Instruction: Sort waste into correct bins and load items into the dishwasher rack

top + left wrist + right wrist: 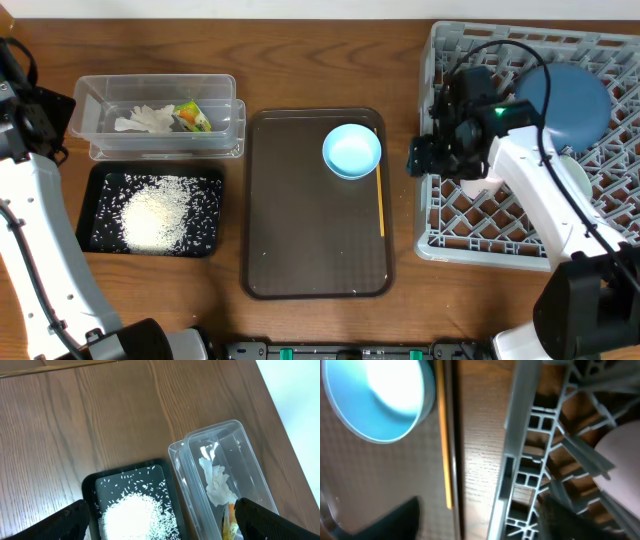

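Observation:
The grey dishwasher rack stands at the right and holds the dark-blue plate. A pale bowl is partly hidden by my right arm. The light-blue dish lies on the brown serving tray. My right gripper is open and empty over the rack's left edge, with the dish to its left. A pale pinkish rounded thing lies inside the rack. My left gripper is open and empty above the black tray of rice and the clear tub holding tissue and wrapper.
The brown serving tray fills the middle, with a thin yellow stick along its right rim. The clear tub and black tray sit at the left. My left arm runs along the left edge.

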Motion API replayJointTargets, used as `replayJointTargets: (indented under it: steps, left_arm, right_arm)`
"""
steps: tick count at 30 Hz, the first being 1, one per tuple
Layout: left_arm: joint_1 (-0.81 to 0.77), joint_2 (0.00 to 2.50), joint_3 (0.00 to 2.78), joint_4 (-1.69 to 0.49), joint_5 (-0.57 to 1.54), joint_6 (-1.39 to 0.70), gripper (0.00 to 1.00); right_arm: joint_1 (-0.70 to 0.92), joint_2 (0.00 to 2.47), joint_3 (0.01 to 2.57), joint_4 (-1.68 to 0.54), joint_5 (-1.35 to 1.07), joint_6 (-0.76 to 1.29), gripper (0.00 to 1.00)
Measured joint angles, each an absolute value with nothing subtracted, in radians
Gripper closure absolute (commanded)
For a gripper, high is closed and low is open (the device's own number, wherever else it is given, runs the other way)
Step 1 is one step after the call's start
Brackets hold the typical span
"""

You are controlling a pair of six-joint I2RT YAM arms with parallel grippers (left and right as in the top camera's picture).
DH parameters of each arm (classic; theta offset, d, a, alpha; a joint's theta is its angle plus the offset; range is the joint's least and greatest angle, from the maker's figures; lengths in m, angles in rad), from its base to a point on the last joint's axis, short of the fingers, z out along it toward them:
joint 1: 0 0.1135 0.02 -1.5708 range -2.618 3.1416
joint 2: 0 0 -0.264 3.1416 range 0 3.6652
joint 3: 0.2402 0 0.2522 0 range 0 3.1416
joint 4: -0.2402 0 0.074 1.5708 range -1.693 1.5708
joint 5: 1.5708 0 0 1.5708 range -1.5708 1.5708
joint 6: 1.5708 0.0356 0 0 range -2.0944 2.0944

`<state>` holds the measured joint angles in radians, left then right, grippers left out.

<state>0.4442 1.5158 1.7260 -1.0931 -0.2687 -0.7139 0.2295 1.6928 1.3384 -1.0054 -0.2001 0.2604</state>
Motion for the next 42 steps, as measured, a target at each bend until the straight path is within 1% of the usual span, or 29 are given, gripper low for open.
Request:
replayJointTargets:
  steps: [2, 3, 4, 6, 10, 12, 13, 14, 20, 25, 29, 34, 42]
  left_arm:
    - [0.444, 1.516, 1.726, -1.093, -0.269, -0.714, 0.05]
    - [0.444, 1.516, 1.726, -1.093, -0.269, -0.714, 0.05]
    - [0.444, 1.516, 1.726, -1.093, -0.269, -0.714, 0.05]
    - [0.444, 1.516, 1.726, -1.093, -0.269, -0.714, 0.05]
    - [0.444, 1.516, 1.726, -1.093, -0.269, -0.714, 0.05]
    - [0.444, 1.516, 1.726, -1.093, -0.269, -0.714, 0.05]
    - [0.444, 1.516, 1.726, -1.093, -0.269, -0.714, 0.05]
    - [0.444, 1.516, 1.726, -1.093, -0.269, -0.714, 0.05]
    - [0.444, 1.516, 1.726, -1.093, -0.269, -0.714, 0.05]
    - [0.444, 1.516, 1.726, -1.093, -0.269, -0.714, 0.05]
    - [0.444, 1.516, 1.726, -1.093, -0.269, -0.714, 0.05]
    - [0.444, 1.516, 1.726, -1.093, -0.269, -0.714, 0.05]
    - [0.444, 1.516, 1.726, -1.093, -0.269, -0.714, 0.05]
  right_arm:
    - [0.235, 1.693, 1.312, -0.98, -0.194, 0.281, 0.68]
    - [0.239, 1.693, 1.298, -0.969, -0.191, 0.291, 0.71]
    - [0.241, 1.693, 1.283, -0.958, -0.184, 0.303, 0.71]
    - [0.242, 1.693, 1.258, -0.942, -0.172, 0.323, 0.67]
    - [0.245, 1.693, 1.209, -0.927, -0.16, 0.342, 0.66]
    - [0.249, 1.693, 1.193, -0.927, -0.158, 0.346, 0.71]
    - [0.252, 1.693, 1.189, -0.928, -0.157, 0.347, 0.77]
    - [0.254, 1.693, 1.188, -0.933, -0.157, 0.35, 0.8]
    - [0.269, 1.693, 1.188, -1.0, -0.156, 0.353, 0.85]
    - [0.272, 1.693, 1.188, -1.059, -0.154, 0.34, 0.99]
    - [0.274, 1.687, 1.188, -1.129, -0.099, 0.318, 0.99]
    - [0.274, 1.687, 1.188, -1.15, -0.062, 0.305, 0.99]
    - [0.274, 1.687, 1.19, -1.218, -0.029, 0.292, 0.94]
